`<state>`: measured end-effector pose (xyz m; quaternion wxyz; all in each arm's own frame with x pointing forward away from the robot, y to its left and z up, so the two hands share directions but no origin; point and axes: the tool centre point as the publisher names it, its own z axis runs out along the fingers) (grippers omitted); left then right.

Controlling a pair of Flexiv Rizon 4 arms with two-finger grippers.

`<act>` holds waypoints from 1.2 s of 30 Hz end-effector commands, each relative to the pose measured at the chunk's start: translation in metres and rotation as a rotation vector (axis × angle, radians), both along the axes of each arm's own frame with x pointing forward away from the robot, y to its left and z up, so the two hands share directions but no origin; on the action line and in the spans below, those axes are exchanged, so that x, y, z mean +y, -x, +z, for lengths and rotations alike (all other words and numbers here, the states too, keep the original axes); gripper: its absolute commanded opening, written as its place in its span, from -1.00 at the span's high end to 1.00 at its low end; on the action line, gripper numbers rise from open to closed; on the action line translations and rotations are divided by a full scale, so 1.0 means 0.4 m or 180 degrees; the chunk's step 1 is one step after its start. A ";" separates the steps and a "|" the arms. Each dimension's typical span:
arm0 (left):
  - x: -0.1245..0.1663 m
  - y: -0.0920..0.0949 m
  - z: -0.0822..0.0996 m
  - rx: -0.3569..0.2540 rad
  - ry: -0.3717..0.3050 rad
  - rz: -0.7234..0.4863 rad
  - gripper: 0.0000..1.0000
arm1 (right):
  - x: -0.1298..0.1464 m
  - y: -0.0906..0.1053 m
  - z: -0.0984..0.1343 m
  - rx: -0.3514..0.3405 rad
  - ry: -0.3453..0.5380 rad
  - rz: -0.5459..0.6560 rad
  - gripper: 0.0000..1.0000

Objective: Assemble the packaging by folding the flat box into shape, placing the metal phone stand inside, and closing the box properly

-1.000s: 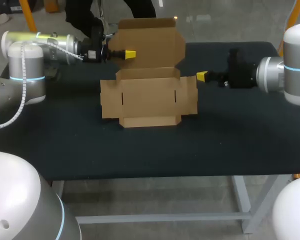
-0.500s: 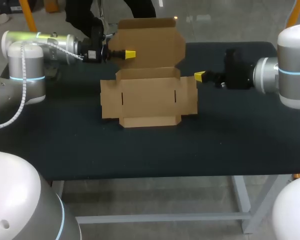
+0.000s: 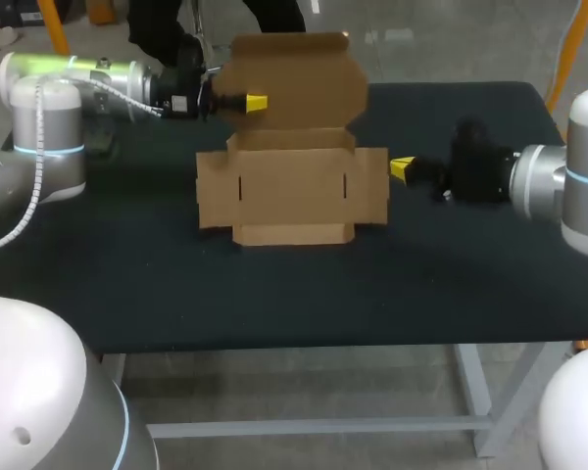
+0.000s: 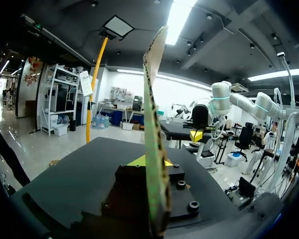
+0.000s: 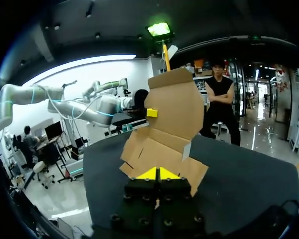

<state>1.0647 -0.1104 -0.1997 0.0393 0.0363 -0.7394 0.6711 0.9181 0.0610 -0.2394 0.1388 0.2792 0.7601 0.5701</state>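
While our left jaws are closed on the tall lid flap [image 3: 299, 73] of the box [image 3: 292, 191], one yellow tip on each face of the card, and hold it upright at the far side of the worktop [image 3: 274, 294], the rest of it hangs unfolded in the air above the worktop's middle; our right jaws are shut on nothing, tips pressed together, just beside the right side flap [image 3: 374, 186]; the metal phone stand shows in none of our views.

The danger, we think, lies in the card; nothing pins the blank down, so if our left arm [image 3: 39, 117] draws the lid further back the whole box may swing; a skewed pull could crease the lid off its fold line; and if the right jaws nudge the side flap low at its edge, they may shove the box sideways rather than raise the flap, twisting the card in the left grip.
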 end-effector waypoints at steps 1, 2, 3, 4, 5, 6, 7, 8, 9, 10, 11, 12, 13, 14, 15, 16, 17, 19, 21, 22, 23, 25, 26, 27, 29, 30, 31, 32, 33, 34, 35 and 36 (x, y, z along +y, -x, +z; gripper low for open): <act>-0.006 0.056 0.044 -0.0081 -0.0153 0.0217 1.00 | -0.014 0.064 -0.002 -0.0165 -0.0031 -0.0101 1.00; -0.007 0.064 0.050 -0.0095 -0.0152 0.0216 1.00 | -0.016 0.073 -0.005 -0.0180 -0.0047 -0.0088 1.00; -0.009 0.072 0.056 -0.0126 -0.0173 0.0223 1.00 | -0.017 0.081 -0.008 -0.0195 -0.0057 -0.0074 1.00; -0.010 0.080 0.063 -0.0150 -0.0180 0.0235 1.00 | -0.018 0.088 -0.012 -0.0203 -0.0055 -0.0076 1.00; -0.012 0.089 0.069 -0.0167 -0.0183 0.0219 1.00 | -0.019 0.094 -0.016 -0.0215 -0.0057 -0.0069 1.00; -0.014 0.097 0.074 -0.0188 -0.0195 0.0225 1.00 | -0.020 0.100 -0.020 -0.0226 -0.0066 -0.0053 1.00; -0.015 0.103 0.078 -0.0198 -0.0198 0.0235 1.00 | -0.021 0.105 -0.024 -0.0240 -0.0055 -0.0054 1.00; -0.016 0.110 0.083 -0.0214 -0.0197 0.0242 1.00 | -0.021 0.111 -0.027 -0.0247 -0.0047 -0.0058 1.00; -0.017 0.117 0.088 -0.0232 -0.0203 0.0256 1.00 | -0.023 0.116 -0.030 -0.0255 -0.0048 -0.0053 1.00; -0.018 0.123 0.092 -0.0244 -0.0205 0.0266 1.00 | -0.024 0.120 -0.032 -0.0260 -0.0055 -0.0044 1.00; -0.018 0.131 0.097 -0.0257 -0.0191 0.0272 1.00 | -0.026 0.125 -0.034 -0.0272 -0.0056 -0.0041 1.00; -0.017 0.136 0.103 -0.0283 -0.0163 0.0273 1.00 | -0.027 0.129 -0.035 -0.0284 -0.0067 -0.0025 1.00; -0.017 0.141 0.109 -0.0292 -0.0144 0.0274 1.00 | -0.028 0.134 -0.035 -0.0294 -0.0077 -0.0019 1.00; -0.016 0.145 0.115 -0.0310 -0.0142 0.0290 1.00 | -0.028 0.138 -0.035 -0.0322 -0.0083 0.0004 1.00; -0.016 0.149 0.120 -0.0319 -0.0142 0.0303 1.00 | -0.027 0.140 -0.035 -0.0339 -0.0086 0.0021 1.00; -0.017 0.154 0.125 -0.0324 -0.0142 0.0306 1.00 | -0.025 0.145 -0.035 -0.0361 -0.0078 0.0030 1.00; -0.017 0.157 0.128 -0.0339 -0.0143 0.0315 1.00 | -0.023 0.146 -0.035 -0.0368 -0.0074 0.0036 1.00; -0.019 0.171 0.137 -0.0353 -0.0124 0.0323 1.00 | -0.019 0.149 -0.038 -0.0374 -0.0070 0.0046 1.00; -0.019 0.177 0.144 -0.0361 -0.0093 0.0310 1.00 | -0.016 0.151 -0.041 -0.0374 -0.0069 0.0056 1.00; -0.019 0.180 0.147 -0.0364 -0.0086 0.0313 1.00 | -0.013 0.151 -0.044 -0.0372 -0.0066 0.0064 1.00; -0.020 0.183 0.149 -0.0364 -0.0083 0.0317 1.00 | -0.011 0.152 -0.047 -0.0367 -0.0066 0.0069 1.00; -0.021 0.190 0.152 -0.0361 -0.0079 0.0328 1.00 | -0.008 0.154 -0.053 -0.0358 -0.0059 0.0075 1.00; -0.022 0.194 0.154 -0.0349 -0.0082 0.0330 1.00 | -0.006 0.155 -0.055 -0.0355 -0.0054 0.0077 1.00; -0.023 0.197 0.155 -0.0339 -0.0091 0.0338 1.00 | -0.005 0.157 -0.057 -0.0353 -0.0052 0.0079 1.00; -0.024 0.204 0.157 -0.0329 -0.0095 0.0335 1.00 | -0.001 0.160 -0.060 -0.0357 -0.0030 0.0079 1.00; -0.024 0.207 0.157 -0.0303 -0.0081 0.0319 1.00 | 0.001 0.162 -0.060 -0.0358 -0.0028 0.0081 1.00; -0.023 0.209 0.156 -0.0290 -0.0080 0.0309 1.00 | 0.003 0.163 -0.061 -0.0361 -0.0026 0.0082 1.00; -0.022 0.211 0.154 -0.0264 -0.0078 0.0305 1.00 | 0.005 0.164 -0.062 -0.0365 -0.0017 0.0083 1.00; -0.022 0.212 0.151 -0.0230 -0.0071 0.0289 1.00 | 0.007 0.164 -0.064 -0.0367 -0.0013 0.0083 1.00; -0.021 0.213 0.147 -0.0219 -0.0073 0.0291 1.00 | 0.011 0.165 -0.066 -0.0365 -0.0008 0.0086 1.00; -0.021 0.213 0.145 -0.0213 -0.0079 0.0295 1.00 | 0.015 0.166 -0.068 -0.0362 0.0005 0.0088 1.00; -0.021 0.214 0.143 -0.0177 -0.0076 0.0283 1.00 | 0.019 0.167 -0.069 -0.0360 0.0019 0.0086 1.00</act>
